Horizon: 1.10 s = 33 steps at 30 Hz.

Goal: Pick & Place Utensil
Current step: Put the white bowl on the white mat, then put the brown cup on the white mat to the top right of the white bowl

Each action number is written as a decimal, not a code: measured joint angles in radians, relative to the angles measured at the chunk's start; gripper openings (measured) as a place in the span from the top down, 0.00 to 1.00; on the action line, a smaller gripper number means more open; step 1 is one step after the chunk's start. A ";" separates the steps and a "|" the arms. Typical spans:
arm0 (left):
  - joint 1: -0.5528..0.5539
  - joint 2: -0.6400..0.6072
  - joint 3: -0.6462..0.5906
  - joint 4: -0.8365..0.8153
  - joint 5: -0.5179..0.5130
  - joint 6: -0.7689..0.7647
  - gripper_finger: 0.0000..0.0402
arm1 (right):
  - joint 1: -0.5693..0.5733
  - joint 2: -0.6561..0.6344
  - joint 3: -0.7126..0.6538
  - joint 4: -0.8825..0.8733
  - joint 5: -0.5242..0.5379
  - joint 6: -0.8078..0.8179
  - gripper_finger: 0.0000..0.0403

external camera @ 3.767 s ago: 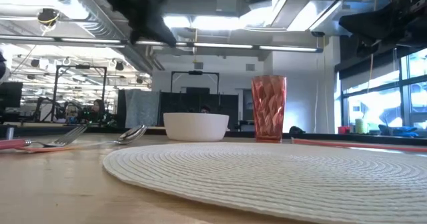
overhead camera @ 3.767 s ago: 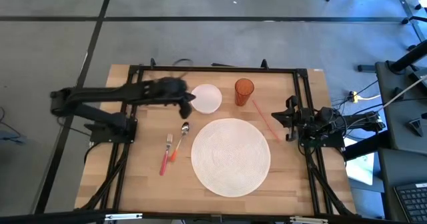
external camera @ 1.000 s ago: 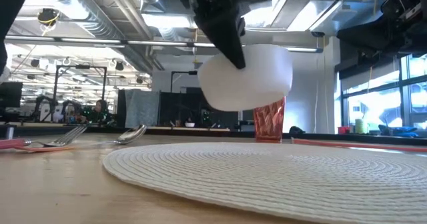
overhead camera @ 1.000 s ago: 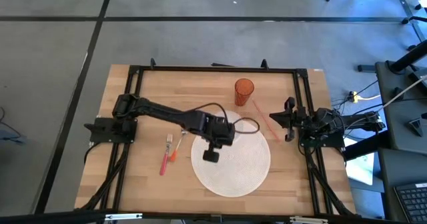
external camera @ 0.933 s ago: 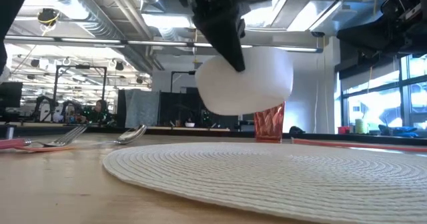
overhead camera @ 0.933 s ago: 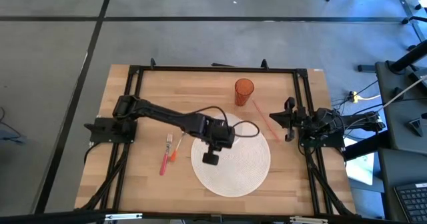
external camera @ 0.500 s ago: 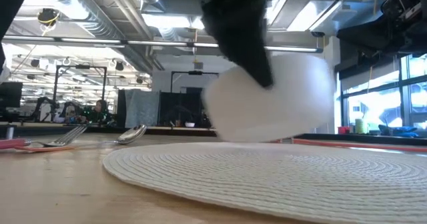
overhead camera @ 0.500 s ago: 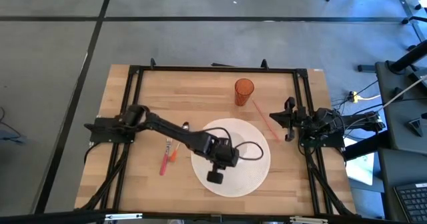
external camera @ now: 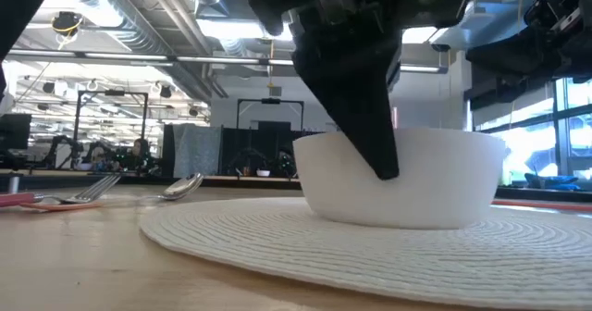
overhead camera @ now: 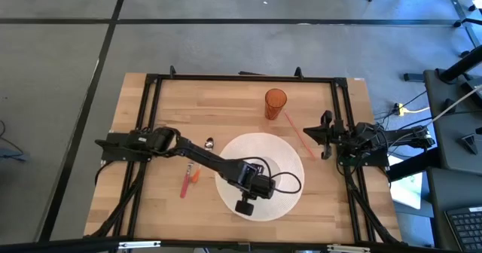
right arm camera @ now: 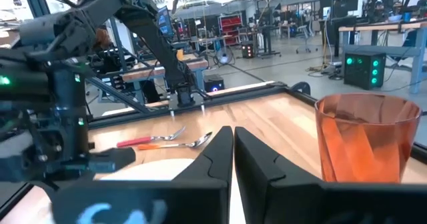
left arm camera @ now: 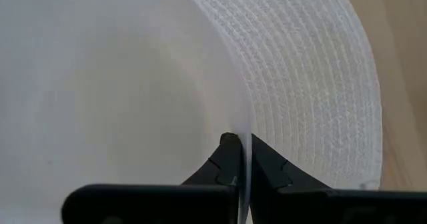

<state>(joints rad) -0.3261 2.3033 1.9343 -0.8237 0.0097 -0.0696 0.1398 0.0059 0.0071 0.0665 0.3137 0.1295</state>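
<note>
1. left gripper (left arm camera: 241, 159) is clamped on the rim of the white bowl (external camera: 402, 177), one finger inside the wall and one outside; the wrist view shows the rim pinched between them.
2. bowl sits on the round woven placemat (overhead camera: 282, 200), roughly at the mat's centre. in the low view its base looks down on the weave, not hanging above it.
3. judgement: step in hand is the release. open the jaws fully before any lift, or the inner finger will drag the rim and tip or slide the bowl off centre.
4. retreat straight up along the bowl wall first, then pull back toward the left edge of the placemat. no sideways move while a finger is inside the bowl.
5. utensils are off the placemat's left edge on the worktop (overhead camera: 166, 102): orange-handled spoon (external camera: 182, 186) nearest the mat, red-handled fork (external camera: 92, 191) beside it. both lie flat and untouched.
6. judgement: they lie close together, so the next pick needs a low, narrow approach on one handle only, or the neighbour gets nudged.
7. orange cup (overhead camera: 276, 103) stands beyond the placemat's far edge, a red straw (overhead camera: 295, 138) lies off the mat's right side; both well clear of the retreat path.
8. right gripper (right arm camera: 233, 159) is parked off the placemat's right edge, fingers pressed together, holding nothing.
</note>
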 joint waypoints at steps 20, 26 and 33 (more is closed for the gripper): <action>-0.020 -0.167 0.118 -0.136 -0.161 0.075 0.74 | 0.000 0.000 0.000 -0.005 -0.011 -0.004 0.96; -0.010 -0.457 -0.118 -0.015 -0.245 0.118 0.93 | 0.000 0.000 0.000 -0.005 -0.027 -0.005 0.96; 0.049 -0.971 -0.816 0.520 -0.209 0.067 1.00 | 0.000 0.000 0.000 -0.006 -0.051 0.000 0.96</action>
<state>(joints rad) -0.2773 1.3325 1.1179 -0.3033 -0.1992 -0.0024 0.1395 0.0055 0.0071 0.0605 0.2628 0.1292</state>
